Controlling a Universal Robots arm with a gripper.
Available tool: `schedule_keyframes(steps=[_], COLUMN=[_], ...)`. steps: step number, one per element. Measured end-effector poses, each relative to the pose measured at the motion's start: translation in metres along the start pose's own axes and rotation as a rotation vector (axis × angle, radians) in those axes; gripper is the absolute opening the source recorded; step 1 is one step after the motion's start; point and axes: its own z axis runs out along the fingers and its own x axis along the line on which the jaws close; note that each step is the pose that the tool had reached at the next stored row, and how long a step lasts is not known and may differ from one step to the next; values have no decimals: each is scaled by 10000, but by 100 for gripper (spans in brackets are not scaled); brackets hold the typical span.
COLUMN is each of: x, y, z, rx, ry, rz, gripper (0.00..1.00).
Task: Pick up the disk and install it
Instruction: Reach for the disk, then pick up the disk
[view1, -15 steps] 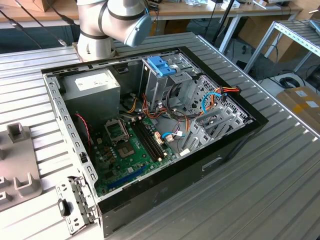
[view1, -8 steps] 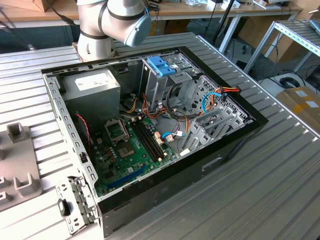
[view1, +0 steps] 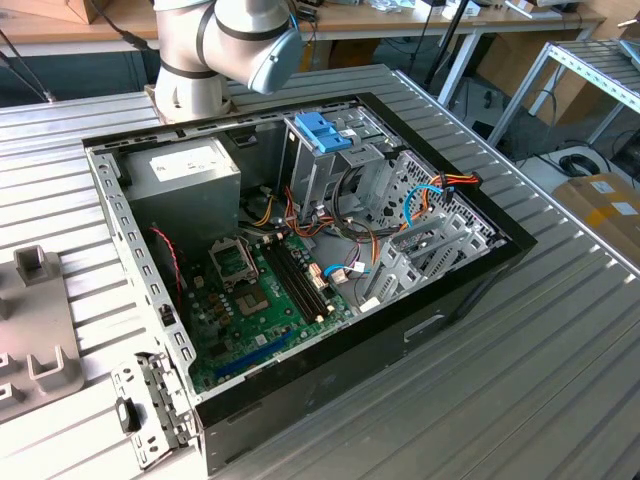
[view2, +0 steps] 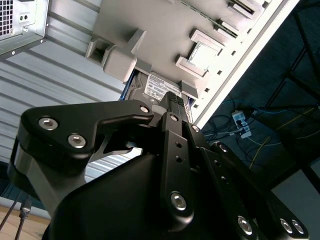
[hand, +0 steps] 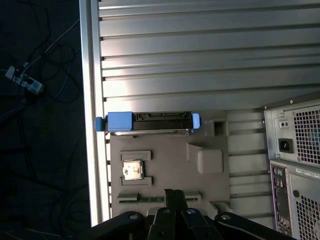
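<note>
The black-and-silver metal disk (hand: 150, 122) in its blue frame stands on edge in the grey plastic holder (hand: 170, 160), so it is easy to grab. The black end effector (hand: 173, 192) hangs apart from it, clenched on nothing.

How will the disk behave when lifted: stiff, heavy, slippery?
Probably stiff and rather heavy for its size: the disk looks like a metal block. Its blue plastic frame seems smooth, so a grip there might slip.

arm (view1: 185, 45): silver-grey tubes, pale blue joint cap (view1: 272, 62) | gripper (view2: 173, 102): matte black links, silver screws
</note>
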Motion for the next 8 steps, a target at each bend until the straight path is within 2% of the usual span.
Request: schedule_keyframes(steps=[5, 8], x=[0, 0], y=[2, 2], z=[0, 0], rx=[0, -15], ry=[0, 31], rz=[-1, -689], gripper=[10, 10])
